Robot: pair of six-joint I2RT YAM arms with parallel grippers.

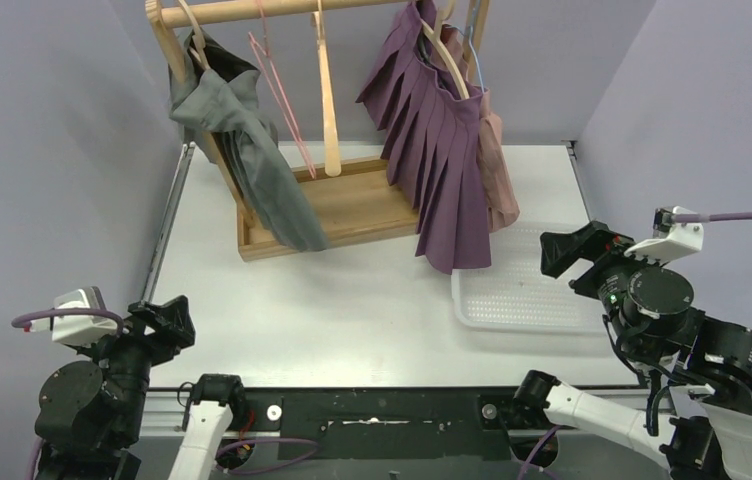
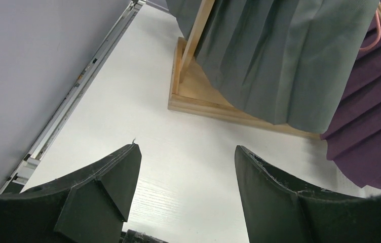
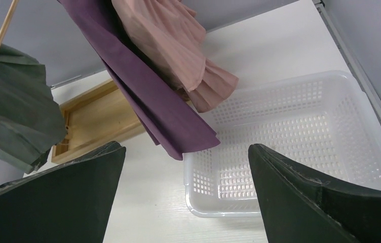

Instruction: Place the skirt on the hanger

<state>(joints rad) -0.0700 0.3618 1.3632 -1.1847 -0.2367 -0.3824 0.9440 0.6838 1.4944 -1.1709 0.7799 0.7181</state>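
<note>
A purple pleated skirt (image 1: 442, 150) hangs from a wooden hanger (image 1: 444, 55) on the rack's rail, its hem reaching over the basket's corner. It also shows as the purple skirt (image 3: 153, 96) and the purple cloth (image 2: 371, 121) in the wrist views. My left gripper (image 1: 174, 318) hovers part open near the table's front left, nothing between its fingers (image 2: 122, 172). My right gripper (image 1: 567, 252) hovers open at the right above the basket, empty, with its fingers (image 3: 279, 177) wide apart.
A grey skirt (image 1: 252, 150) hangs at the rack's left and a pink garment (image 1: 497, 160) behind the purple one. Empty pink hanger (image 1: 282, 90) and wooden hanger (image 1: 327, 90) hang mid-rail. The wooden rack base (image 1: 352, 205) sits at the back. A white perforated basket (image 1: 522, 290) lies right.
</note>
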